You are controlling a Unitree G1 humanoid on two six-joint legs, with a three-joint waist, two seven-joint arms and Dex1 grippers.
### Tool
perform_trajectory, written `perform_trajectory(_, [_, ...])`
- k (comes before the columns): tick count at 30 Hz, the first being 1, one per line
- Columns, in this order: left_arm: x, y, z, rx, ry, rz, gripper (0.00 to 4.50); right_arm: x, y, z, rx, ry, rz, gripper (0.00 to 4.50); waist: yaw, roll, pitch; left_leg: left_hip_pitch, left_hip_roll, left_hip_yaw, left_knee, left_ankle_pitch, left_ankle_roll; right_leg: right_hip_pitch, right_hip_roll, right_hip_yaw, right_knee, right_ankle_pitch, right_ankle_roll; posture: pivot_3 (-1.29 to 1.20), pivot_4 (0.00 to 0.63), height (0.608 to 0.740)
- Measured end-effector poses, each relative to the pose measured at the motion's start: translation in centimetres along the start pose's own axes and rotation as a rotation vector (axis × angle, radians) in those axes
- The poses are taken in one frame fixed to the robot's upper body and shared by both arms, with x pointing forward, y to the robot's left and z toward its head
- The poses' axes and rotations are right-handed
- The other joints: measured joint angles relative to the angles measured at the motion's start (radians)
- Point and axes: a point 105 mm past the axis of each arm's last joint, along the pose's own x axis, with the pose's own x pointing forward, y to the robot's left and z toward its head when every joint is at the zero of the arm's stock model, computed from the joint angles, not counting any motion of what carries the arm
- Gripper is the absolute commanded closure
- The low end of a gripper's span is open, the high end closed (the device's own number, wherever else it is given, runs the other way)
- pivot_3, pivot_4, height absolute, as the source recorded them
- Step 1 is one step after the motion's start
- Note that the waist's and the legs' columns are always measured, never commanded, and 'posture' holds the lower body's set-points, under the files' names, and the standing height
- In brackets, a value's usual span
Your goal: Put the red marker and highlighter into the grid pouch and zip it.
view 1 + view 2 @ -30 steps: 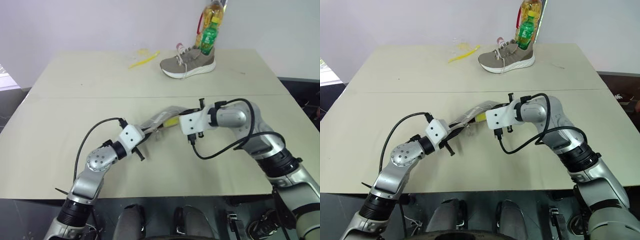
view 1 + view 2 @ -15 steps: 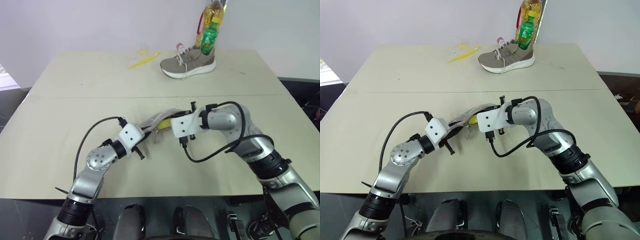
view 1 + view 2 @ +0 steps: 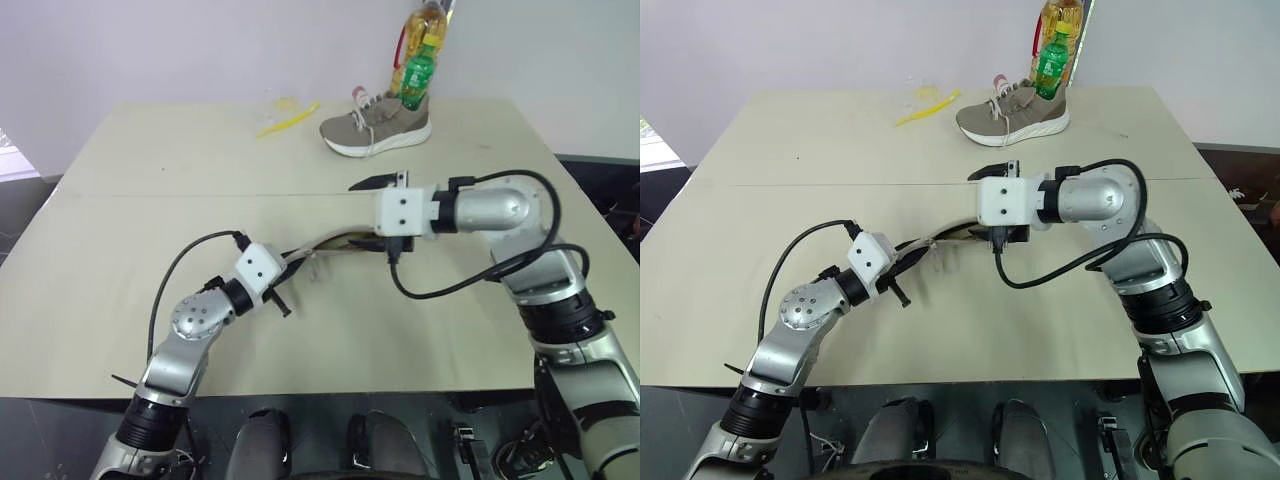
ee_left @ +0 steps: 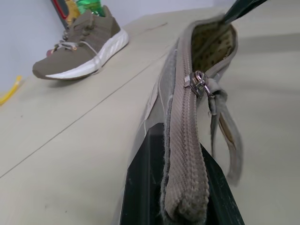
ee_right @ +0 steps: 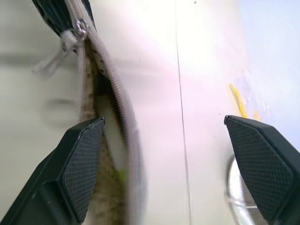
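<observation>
The left gripper (image 3: 292,270) is clamped on the closed end of the grid pouch (image 3: 325,245). The right gripper (image 5: 164,154), its 2 fingers spread wide and holding nothing, hangs above the pouch's open mouth.

Grey grid pouch (image 4: 185,140), taupe white-soled shoe (image 3: 377,125), green bottle (image 3: 415,72).

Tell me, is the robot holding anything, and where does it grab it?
The left gripper pinches the grid pouch by its zipper edge at one end. The right gripper is open and holds nothing.
</observation>
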Motion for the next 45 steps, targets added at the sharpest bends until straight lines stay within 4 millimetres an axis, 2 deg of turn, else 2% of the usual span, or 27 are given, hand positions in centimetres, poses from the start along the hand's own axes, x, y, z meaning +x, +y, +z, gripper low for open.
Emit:
perform_trajectory(5, [0.2, 0.2, 0.1, -0.058, -0.014, 0.022, 4.50, -1.3, 0.1, 0.4, 0.104, -0.032, 0.025, 0.25, 0.002, 0.000, 0.000, 0.000, 0.000, 0.000, 0.000, 0.000, 0.000, 0.000, 0.000, 0.000, 0.000, 0.000, 0.000, 0.00, 0.150, 0.702])
perform_trajectory(7, [0.4, 0.6, 0.4, -0.112, -0.035, 0.058, 4.50, -1.8, 1.0, 1.4, 0.193, -0.100, 0.059, 0.25, 0.002, 0.000, 0.000, 0.000, 0.000, -0.001, 0.000, 0.000, 0.000, 0.001, 0.000, 0.000, 0.000, 0.000, 0.000, 0.00, 0.150, 0.702])
perform_trajectory(10, [1.0, 1.2, 1.3, -0.184, -0.081, 0.089, 4.50, -1.4, 2.3, 2.7, 0.312, -0.185, 0.105, 0.25, 0.001, 0.000, 0.000, 0.000, 0.000, -0.002, 0.000, 0.000, 0.000, 0.001, 0.000, 0.000, 0.000, 0.000, 0.000, 0.00, 0.150, 0.702])
perform_trajectory(15, [2.3, 1.7, 2.7, -0.296, -0.147, 0.122, 4.50, 0.8, 3.0, 3.4, 0.555, -0.244, 0.053, 0.25, 0.000, -0.001, 0.000, 0.000, 0.000, -0.002, 0.000, 0.000, 0.000, 0.001, 0.000, 0.000, 0.000, 0.000, 0.000, 0.00, 0.150, 0.702])
perform_trajectory(22, [2.8, 1.9, 2.6, -0.357, -0.146, 0.144, 4.50, 4.4, 2.9, 2.3, 0.771, -0.181, -0.050, 0.25, 0.000, -0.001, 0.000, 0.000, -0.001, -0.001, 0.000, 0.000, 0.000, 0.000, 0.000, 0.000, 0.000, 0.000, 0.000, 0.00, 0.150, 0.702])
perform_trajectory(25, [3.0, 2.1, 2.6, -0.368, -0.147, 0.158, 4.50, 6.0, 2.9, 2.1, 0.839, -0.175, -0.087, 1.02, -0.001, -0.001, 0.000, -0.001, -0.001, -0.001, 0.000, 0.000, 0.000, 0.000, 0.001, 0.000, 0.000, 0.000, 0.000, 0.00, 0.150, 0.702])
perform_trajectory(28, [2.9, 2.5, 2.5, -0.370, -0.145, 0.173, 4.50, 6.3, 3.0, 1.7, 0.853, -0.154, -0.099, 2.48, 0.001, -0.001, 0.000, -0.001, -0.002, -0.001, 0.000, 0.000, 0.000, 0.000, 0.000, 0.000, 0.000, 0.000, 0.000, 0.00, 0.150, 0.702])
perform_trajectory(31, [2.8, 2.5, 2.5, -0.371, -0.147, 0.174, 4.50, 6.2, 2.9, 1.4, 0.850, -0.141, -0.115, 4.17, 0.001, -0.001, 0.000, -0.001, -0.002, -0.001, 0.000, 0.000, 0.000, 0.000, 0.000, 0.000, 0.000, 0.000, 0.000, 0.00, 0.150, 0.702])
perform_trajectory(32, [2.8, 2.5, 2.5, -0.371, -0.148, 0.172, 4.50, 6.2, 2.8, 1.3, 0.848, -0.138, -0.117, 4.49, 0.000, -0.001, 0.000, -0.001, -0.002, -0.001, 0.000, 0.000, 0.000, 0.000, 0.001, 0.000, 0.000, 0.000, 0.000, 0.00, 0.150, 0.702])
perform_trajectory(37, [2.3, 2.6, 2.0, -0.370, -0.131, 0.176, 4.50, 5.2, 2.2, -0.2, 0.823, -0.085, -0.150, 4.49, -0.003, -0.001, 0.000, -0.001, -0.001, -0.001, 0.000, 0.000, 0.000, -0.001, 0.001, 0.000, 0.000, 0.000, 0.000, 0.00, 0.150, 0.702])
perform_trajectory(41, [2.1, 2.7, 1.9, -0.358, -0.124, 0.171, 4.50, 4.5, 1.2, -0.6, 0.779, -0.076, -0.186, 4.49, -0.003, -0.001, 0.000, -0.001, -0.001, -0.001, -0.001, 0.000, 0.000, -0.001, 0.001, 0.000, 0.000, 0.000, 0.000, 0.00, 0.150, 0.702])
perform_trajectory(43, [1.9, 2.8, 1.8, -0.346, -0.113, 0.163, 4.50, 3.9, 0.4, -1.1, 0.745, -0.061, -0.215, 4.49, -0.003, -0.001, 0.000, -0.001, -0.001, -0.001, -0.001, 0.000, 0.000, -0.001, 0.001, 0.000, 0.000, 0.000, 0.000, 0.00, 0.150, 0.702])
perform_trajectory(45, [1.5, 2.8, 1.4, -0.329, -0.095, 0.155, 4.50, 2.7, -1.3, -2.4, 0.699, -0.014, -0.272, 4.49, -0.001, 0.000, 0.000, -0.001, -0.001, -0.001, -0.001, 0.000, 0.000, -0.001, 0.000, 0.000, 0.000, 0.000, 0.000, 0.00, 0.150, 0.702])
